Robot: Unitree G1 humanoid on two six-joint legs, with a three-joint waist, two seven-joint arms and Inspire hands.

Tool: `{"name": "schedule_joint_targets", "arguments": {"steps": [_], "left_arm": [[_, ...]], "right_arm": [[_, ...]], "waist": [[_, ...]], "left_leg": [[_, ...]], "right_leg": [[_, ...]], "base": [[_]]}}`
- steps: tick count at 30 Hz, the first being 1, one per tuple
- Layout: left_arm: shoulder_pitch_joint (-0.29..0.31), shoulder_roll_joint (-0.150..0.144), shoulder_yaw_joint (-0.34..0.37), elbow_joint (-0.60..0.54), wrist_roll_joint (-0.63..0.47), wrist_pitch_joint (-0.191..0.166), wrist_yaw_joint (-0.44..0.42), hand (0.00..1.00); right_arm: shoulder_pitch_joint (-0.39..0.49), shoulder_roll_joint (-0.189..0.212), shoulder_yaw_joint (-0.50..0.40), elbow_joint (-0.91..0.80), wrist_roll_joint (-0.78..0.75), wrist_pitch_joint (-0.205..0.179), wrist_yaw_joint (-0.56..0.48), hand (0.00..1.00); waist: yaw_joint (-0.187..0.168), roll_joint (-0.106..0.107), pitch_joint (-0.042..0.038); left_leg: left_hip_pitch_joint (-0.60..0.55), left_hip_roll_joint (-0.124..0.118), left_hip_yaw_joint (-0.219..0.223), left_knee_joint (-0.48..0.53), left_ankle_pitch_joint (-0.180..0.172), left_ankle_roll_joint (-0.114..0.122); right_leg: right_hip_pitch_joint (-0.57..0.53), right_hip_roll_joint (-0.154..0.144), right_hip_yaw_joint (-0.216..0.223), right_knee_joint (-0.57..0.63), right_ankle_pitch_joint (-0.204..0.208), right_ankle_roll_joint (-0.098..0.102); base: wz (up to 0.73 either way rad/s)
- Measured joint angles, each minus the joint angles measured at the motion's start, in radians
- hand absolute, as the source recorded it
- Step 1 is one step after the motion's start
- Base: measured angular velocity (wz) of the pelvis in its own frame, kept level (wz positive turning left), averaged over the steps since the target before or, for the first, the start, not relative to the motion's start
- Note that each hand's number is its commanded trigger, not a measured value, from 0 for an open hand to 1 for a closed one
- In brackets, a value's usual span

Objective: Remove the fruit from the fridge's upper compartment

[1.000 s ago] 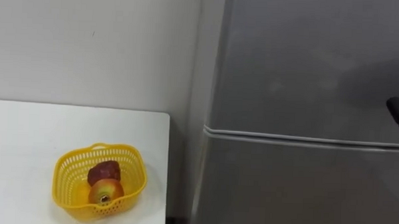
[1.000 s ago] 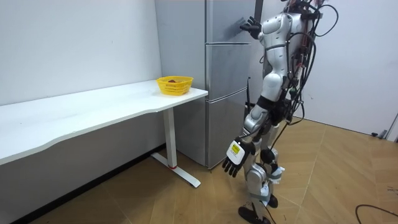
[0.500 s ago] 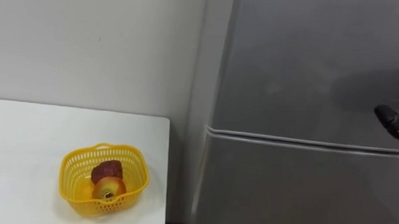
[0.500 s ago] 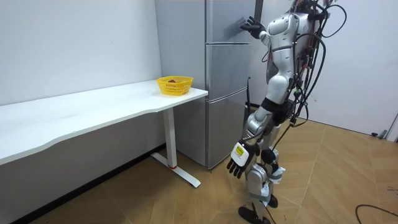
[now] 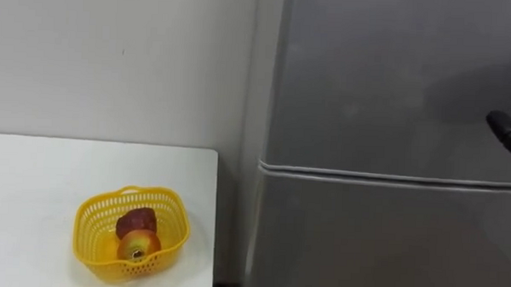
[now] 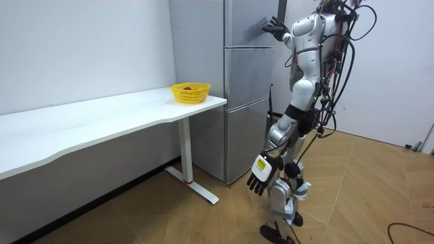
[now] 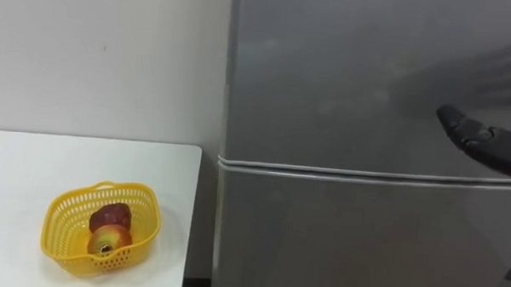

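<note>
The grey fridge stands right before me with its upper door (image 5: 385, 80) and lower door (image 5: 371, 241) both closed, a thin seam between them. My right hand (image 7: 477, 137) is raised at the upper door's right side, fingers straight and spread, holding nothing; whether it touches the door I cannot tell. In the room view the same hand (image 6: 274, 29) is up at the fridge's top section. My left hand (image 6: 258, 181) hangs low beside my thigh, fingers relaxed and empty.
A white table (image 5: 33, 178) adjoins the fridge on my left. Near its right end sits a yellow basket (image 5: 106, 264) holding an apple (image 5: 137, 245) and a dark red fruit (image 5: 135, 221). A plain wall rises behind the table. Wooden floor lies behind me.
My upper body has straightened slightly and the left hand has swung a little. The right hand stays by the upper door; both doors remain closed.
</note>
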Motion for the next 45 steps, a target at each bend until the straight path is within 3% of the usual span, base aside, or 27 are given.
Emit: {"name": "schedule_joint_targets", "arguments": {"steps": [3, 7, 9, 13, 16, 17, 19, 20, 23, 25, 27, 28, 31, 33, 37, 41, 45], "left_arm": [[0.004, -0.001, 0.022, -0.001, -0.017, -0.015, 0.001, 0.0], [0.006, 0.008, 0.029, -0.005, -0.023, -0.027, 0.035, 0.0], [0.017, 0.008, 0.028, -0.013, -0.023, -0.036, 0.06, 0.0], [0.018, 0.011, 0.03, -0.018, -0.023, -0.037, 0.093, 0.0], [0.012, 0.009, 0.031, -0.037, -0.022, -0.034, 0.108, 0.0], [0.016, 0.007, 0.032, -0.041, -0.023, -0.03, 0.108, 0.0], [0.014, 0.005, 0.032, -0.041, -0.023, -0.02, 0.108, 0.0], [0.014, 0.003, 0.032, -0.045, -0.024, -0.012, 0.108, 0.0], [0.001, -0.022, 0.027, -0.043, -0.033, 0.017, 0.11, 0.0], [-0.011, -0.025, 0.025, -0.043, -0.037, 0.029, 0.109, 0.0], [-0.02, -0.033, 0.029, -0.042, -0.031, 0.041, 0.107, 0.0], [-0.02, -0.037, 0.029, -0.04, -0.031, 0.042, 0.106, 0.0], [-0.025, -0.054, 0.03, -0.041, -0.024, 0.042, 0.1, 0.0], [-0.026, -0.07, 0.025, -0.023, -0.025, 0.047, 0.099, 0.0], [-0.047, -0.071, 0.003, 0.006, -0.022, 0.087, 0.089, 0.0], [-0.063, -0.063, -0.033, 0.016, -0.016, 0.11, 0.078, 0.0], [-0.069, -0.065, -0.074, 0.021, -0.016, 0.126, 0.071, 0.0]], "right_arm": [[0.01, -0.034, -0.068, -0.078, -0.005, -0.009, -0.052, 0.0], [0.045, -0.064, -0.192, -0.087, 0.09, -0.06, -0.136, 0.0], [0.131, -0.064, -0.256, -0.085, 0.156, -0.064, -0.175, 0.0], [0.261, -0.059, -0.285, -0.002, 0.325, -0.075, -0.199, 0.0], [0.36, -0.003, -0.334, 0.093, 0.459, -0.064, -0.215, 0.0], [0.389, 0.022, -0.347, 0.141, 0.505, -0.063, -0.216, 0.0], [0.403, 0.045, -0.356, 0.287, 0.551, -0.064, -0.211, 0.0], [0.404, 0.069, -0.355, 0.396, 0.57, -0.062, -0.209, 0.0], [0.436, 0.149, -0.334, 0.602, 0.628, -0.053, -0.201, 0.0], [0.44, 0.208, -0.313, 0.772, 0.667, -0.023, -0.179, 0.0], [0.447, 0.281, -0.314, 0.958, 0.696, 0.03, -0.153, 0.0], [0.449, 0.294, -0.313, 0.993, 0.694, 0.039, -0.145, 0.0], [0.464, 0.322, -0.26, 1.18, 0.574, 0.073, -0.065, 0.0], [0.472, 0.327, -0.155, 1.282, 0.387, 0.102, -0.023, 0.0], [0.495, 0.338, -0.023, 1.352, 0.057, 0.162, 0.057, 0.0], [0.479, 0.337, 0.112, 1.366, -0.224, 0.192, 0.1, 0.0], [0.444, 0.337, 0.188, 1.404, -0.332, 0.208, 0.13, 0.0]], "waist": [[-0.021, -0.007, -0.002], [-0.042, -0.014, -0.0055], [-0.058, -0.015, -0.0048], [-0.08, -0.007, -0.0005], [-0.085, 0.006, 0.001], [-0.086, 0.024, -0.0021], [-0.087, 0.038, -0.0046], [-0.088, 0.037, -0.0038], [-0.084, 0.069, -0.0059], [-0.092, 0.073, -0.0055], [-0.095, 0.072, -0.0041], [-0.097, 0.073, -0.0036], [-0.108, 0.071, -0.0027], [-0.088, 0.074, -0.0013], [-0.074, 0.078, 0.0015], [-0.042, 0.082, 0.0028], [-0.017, 0.09, 0.0056]], "left_leg": [[-0.003, 0.0, -0.004, -0.004, 0.0, 0.0], [-0.011, 0.001, -0.001, -0.005, 0.0, 0.0], [-0.008, 0.008, 0.005, -0.006, -0.001, -0.001], [0.001, 0.01, 0.029, -0.015, -0.001, 0.0], [-0.003, 0.011, 0.031, -0.03, -0.009, 0.0], [-0.006, 0.01, 0.032, -0.032, -0.01, 0.0], [-0.005, 0.009, 0.039, -0.031, -0.01, 0.001], [-0.002, 0.009, 0.046, -0.031, -0.01, 0.001], [0.003, 0.009, 0.055, -0.032, -0.008, -0.001], [0.003, 0.009, 0.053, -0.031, -0.004, -0.004], [0.021, 0.009, 0.051, -0.035, -0.002, -0.007], [0.023, 0.008, 0.051, -0.034, -0.002, -0.008], [0.028, 0.007, 0.045, -0.034, -0.002, -0.008], [0.034, 0.007, 0.054, -0.034, -0.002, -0.008], [0.036, 0.005, 0.044, -0.035, -0.002, -0.008], [0.039, 0.005, 0.036, -0.034, -0.002, -0.008], [0.056, 0.004, 0.023, -0.035, -0.002, -0.008]], "right_leg": [[0.004, 0.001, -0.004, -0.024, -0.001, 0.002], [0.007, 0.003, -0.003, -0.033, -0.001, 0.003], [0.008, 0.003, 0.002, -0.032, -0.001, 0.003], [0.011, 0.005, 0.021, -0.033, -0.001, 0.003], [-0.003, 0.011, 0.027, -0.029, 0.0, 0.003], [-0.007, 0.011, 0.033, -0.03, 0.0, 0.004], [-0.007, 0.012, 0.038, -0.031, 0.0, 0.004], [-0.007, 0.014, 0.044, -0.031, 0.001, 0.004], [-0.007, 0.016, 0.054, -0.03, 0.0, 0.004], [-0.005, 0.016, 0.051, -0.03, -0.002, 0.002], [0.008, 0.015, 0.045, -0.032, -0.012, -0.002], [0.01, 0.014, 0.045, -0.033, -0.016, -0.001], [0.017, 0.012, 0.037, -0.033, -0.026, 0.001], [0.016, 0.014, 0.052, -0.034, -0.028, 0.001], [0.032, 0.013, 0.038, -0.05, -0.024, 0.002], [0.036, 0.014, 0.038, -0.054, -0.023, 0.001], [0.06, 0.014, 0.022, -0.068, -0.022, 0.001]], "base": [[0.12], [0.01], [-0.08], [-0.17], [-0.05], [-0.08], [-0.07], [-0.15], [-0.08], [0.05], [0.07], [0.08], [0.13], [-0.15], [0.07], [-0.01], [0.11]]}}
